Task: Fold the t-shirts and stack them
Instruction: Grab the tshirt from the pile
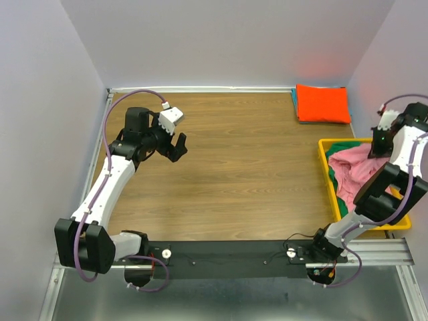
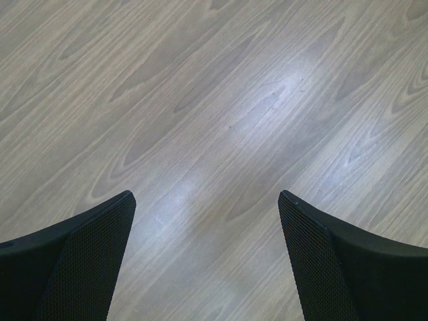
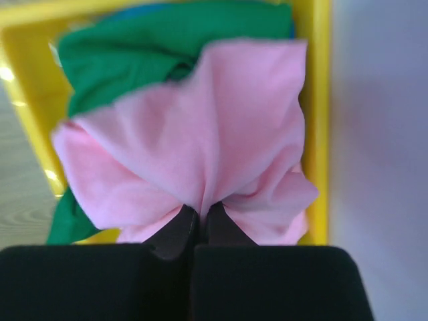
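On my tabletop (image 1: pixel 254 174), the orange t-shirt (image 1: pixel 323 103) lies folded at the far right corner; the yellow bin (image 1: pixel 324 167) at the right edge holds the pink t-shirt (image 3: pixel 200 134); my right tool (image 3: pixel 198 224) pinches its cloth, left tool (image 2: pixel 207 254) spread; fetching step, I judge; next, lift it clear and lay it flat.

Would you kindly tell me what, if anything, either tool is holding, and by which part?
The right tool is shut on a gathered fold of the pink t-shirt above the yellow bin. The left tool is open, holding nothing.
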Motion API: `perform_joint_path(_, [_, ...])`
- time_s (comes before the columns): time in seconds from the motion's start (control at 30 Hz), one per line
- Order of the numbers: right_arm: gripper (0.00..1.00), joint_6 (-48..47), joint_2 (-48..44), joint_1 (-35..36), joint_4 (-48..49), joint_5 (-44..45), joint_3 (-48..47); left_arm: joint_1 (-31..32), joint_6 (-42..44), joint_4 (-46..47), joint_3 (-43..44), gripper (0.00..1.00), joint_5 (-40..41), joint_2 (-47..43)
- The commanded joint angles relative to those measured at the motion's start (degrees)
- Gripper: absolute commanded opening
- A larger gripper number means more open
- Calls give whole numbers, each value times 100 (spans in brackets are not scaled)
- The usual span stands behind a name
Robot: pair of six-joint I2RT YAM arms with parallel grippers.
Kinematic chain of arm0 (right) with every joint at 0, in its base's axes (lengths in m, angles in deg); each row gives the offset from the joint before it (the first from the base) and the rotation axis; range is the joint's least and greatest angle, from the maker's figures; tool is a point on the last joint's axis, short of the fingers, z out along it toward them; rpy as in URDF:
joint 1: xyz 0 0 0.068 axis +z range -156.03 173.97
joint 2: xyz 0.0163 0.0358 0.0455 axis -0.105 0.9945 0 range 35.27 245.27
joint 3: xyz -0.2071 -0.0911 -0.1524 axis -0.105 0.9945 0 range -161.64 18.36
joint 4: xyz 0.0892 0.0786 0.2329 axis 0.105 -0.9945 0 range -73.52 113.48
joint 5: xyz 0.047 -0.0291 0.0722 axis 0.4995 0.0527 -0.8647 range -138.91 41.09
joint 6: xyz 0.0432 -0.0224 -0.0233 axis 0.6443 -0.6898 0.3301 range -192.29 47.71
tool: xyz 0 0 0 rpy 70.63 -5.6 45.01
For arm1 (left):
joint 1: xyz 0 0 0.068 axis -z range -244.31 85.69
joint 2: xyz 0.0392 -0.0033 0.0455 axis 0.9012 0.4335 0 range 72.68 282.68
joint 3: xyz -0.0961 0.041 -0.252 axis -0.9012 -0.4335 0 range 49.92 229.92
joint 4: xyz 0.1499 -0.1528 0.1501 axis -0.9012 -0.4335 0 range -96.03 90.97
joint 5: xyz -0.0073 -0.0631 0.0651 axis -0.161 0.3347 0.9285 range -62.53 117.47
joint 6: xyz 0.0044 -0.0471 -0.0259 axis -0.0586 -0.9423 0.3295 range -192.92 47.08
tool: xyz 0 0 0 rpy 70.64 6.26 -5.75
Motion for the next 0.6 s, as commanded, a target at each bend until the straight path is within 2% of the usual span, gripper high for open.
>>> perform_joint_path(0.0, [1,1,-172,-9,-703,-810,-1106,-31,54,-70,185,96,-243,-14])
perform_joint_path(0.2, [1,107,12,113,-1889,-2427,-3118,-22,36,-44,132,95,-252,-128])
perform_joint_path(0.27, [1,256,47,332,-2040,-2805,-4267,-31,36,-62,141,96,-252,-172])
perform_joint_path(0.33, [0,440,56,587,-2049,-2877,-4718,-57,19,-70,141,96,-243,-199])
perform_joint_path(0.47, [1,835,13,1631,-1751,-2947,-5483,-153,-25,-62,167,95,-173,-304])
perform_joint_path(0.57, [0,1354,-277,2141,-1004,-3149,-5398,-346,-51,-53,194,95,-181,-383])
